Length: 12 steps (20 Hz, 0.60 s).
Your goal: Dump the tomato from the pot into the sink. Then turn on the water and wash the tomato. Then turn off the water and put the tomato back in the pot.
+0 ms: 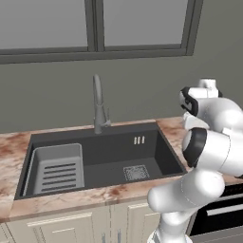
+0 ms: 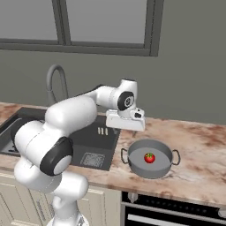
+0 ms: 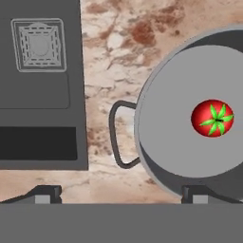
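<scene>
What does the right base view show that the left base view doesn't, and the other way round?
Right base view: the pot on the marble counter to the right of the sink, with the tomato inside it, and the arm's hand reaching toward the pot from above.

Left base view: the ribbed rack in the left part of the basin, and the whole sink rim.

Both: the sink with its square drain grate, the gooseneck faucet, the window above, and the white arm.
</scene>
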{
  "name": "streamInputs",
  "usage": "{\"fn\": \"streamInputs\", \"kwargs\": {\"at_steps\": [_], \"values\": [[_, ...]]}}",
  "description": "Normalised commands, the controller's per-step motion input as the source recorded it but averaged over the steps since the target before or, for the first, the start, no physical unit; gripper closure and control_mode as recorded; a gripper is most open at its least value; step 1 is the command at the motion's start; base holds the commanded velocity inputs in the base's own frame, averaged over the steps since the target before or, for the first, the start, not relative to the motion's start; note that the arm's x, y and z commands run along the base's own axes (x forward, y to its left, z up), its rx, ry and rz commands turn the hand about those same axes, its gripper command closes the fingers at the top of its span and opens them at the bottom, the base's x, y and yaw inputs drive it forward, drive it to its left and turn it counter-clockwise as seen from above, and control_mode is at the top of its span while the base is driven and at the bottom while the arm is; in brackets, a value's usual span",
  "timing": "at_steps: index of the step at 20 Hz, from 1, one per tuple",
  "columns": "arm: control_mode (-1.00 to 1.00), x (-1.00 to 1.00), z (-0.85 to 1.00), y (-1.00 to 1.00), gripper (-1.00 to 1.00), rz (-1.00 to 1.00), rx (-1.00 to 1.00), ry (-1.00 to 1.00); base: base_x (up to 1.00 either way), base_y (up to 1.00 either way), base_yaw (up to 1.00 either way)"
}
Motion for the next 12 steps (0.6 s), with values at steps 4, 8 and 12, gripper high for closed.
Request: {"fn": "streamInputs", "kwargs": {"at_steps": [4, 8, 12], "values": [[-1.0, -0.12, -0.26, -0.24, -1.0, 0.0, 0.0, 0.0, 0.0, 0.0, 0.0], [-1.0, -0.01, -0.38, -0.17, -1.0, 0.01, 0.0, 0.0, 0.0, 0.0, 0.0], [-1.0, 0.0, -0.39, -0.01, -1.0, 0.03, 0.0, 0.0, 0.0, 0.0, 0.0]]}}
